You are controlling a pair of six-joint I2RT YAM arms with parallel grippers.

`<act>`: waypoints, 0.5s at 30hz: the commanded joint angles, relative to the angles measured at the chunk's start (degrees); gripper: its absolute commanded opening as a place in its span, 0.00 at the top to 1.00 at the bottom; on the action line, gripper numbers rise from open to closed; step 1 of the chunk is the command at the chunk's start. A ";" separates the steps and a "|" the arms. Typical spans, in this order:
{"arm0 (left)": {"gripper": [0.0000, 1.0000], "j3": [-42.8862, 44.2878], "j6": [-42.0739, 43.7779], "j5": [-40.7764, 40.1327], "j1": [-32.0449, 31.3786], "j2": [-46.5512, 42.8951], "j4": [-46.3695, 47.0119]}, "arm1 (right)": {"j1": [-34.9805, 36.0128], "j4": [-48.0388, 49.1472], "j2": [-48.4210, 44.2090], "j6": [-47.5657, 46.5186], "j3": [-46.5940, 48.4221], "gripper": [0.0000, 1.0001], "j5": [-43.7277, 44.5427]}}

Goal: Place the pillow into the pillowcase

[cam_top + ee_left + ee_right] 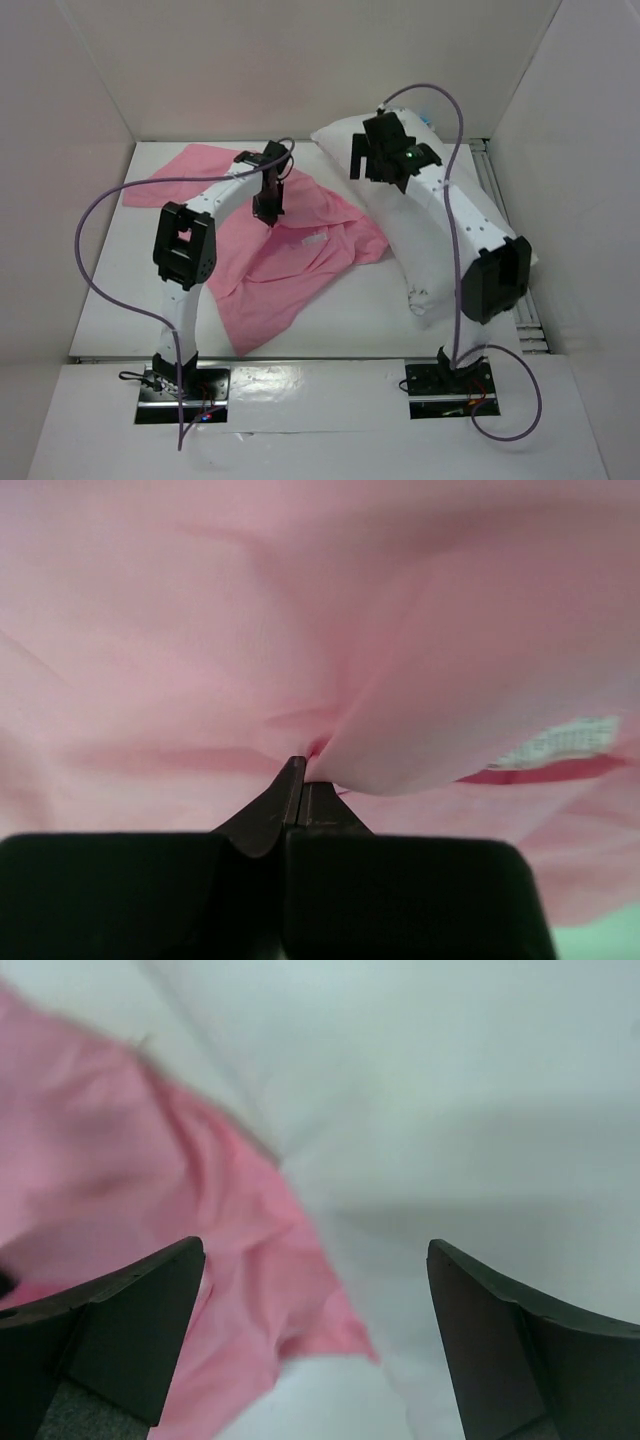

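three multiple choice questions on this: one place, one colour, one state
1. Where is the large plain white stuffed pillow, top view? A right side B left side C out of view
2. What colour is the shiny satin pillowcase? A blue B pink C green
3. Left pincer state? A open B shut on pillowcase C shut on pillow
Answers: 1 A: it lies beneath the right arm. 2 B: pink in every view. 3 B: fingers pinch a pink fold.

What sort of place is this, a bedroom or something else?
Probably a robot lab test cell, not a bedroom: two robot arms bolted at a white table, plain white panels boxing it in, with a pillow and pink pillowcase.
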 commanded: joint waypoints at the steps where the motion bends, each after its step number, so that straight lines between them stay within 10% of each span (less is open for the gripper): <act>1: 1.00 5.66 0.53 7.16 0.81 -5.07 -0.38 | -1.78 -4.74 10.81 -2.49 8.60 0.00 12.08; 7: 1.00 8.12 1.06 9.45 2.48 -5.60 -1.70 | -6.52 -4.65 28.57 -4.78 24.34 0.05 9.40; 9: 1.00 8.13 0.45 11.12 3.09 -6.12 -2.22 | -7.76 -4.65 31.47 -4.79 29.00 0.34 5.08; 11: 1.00 8.13 -0.16 12.69 3.63 -6.12 -2.22 | -8.55 -6.31 33.07 -4.79 32.95 1.00 1.29; 15: 1.00 9.44 -0.70 13.94 4.86 -5.08 -2.22 | -8.55 0.61 21.85 -6.89 24.93 1.00 -4.42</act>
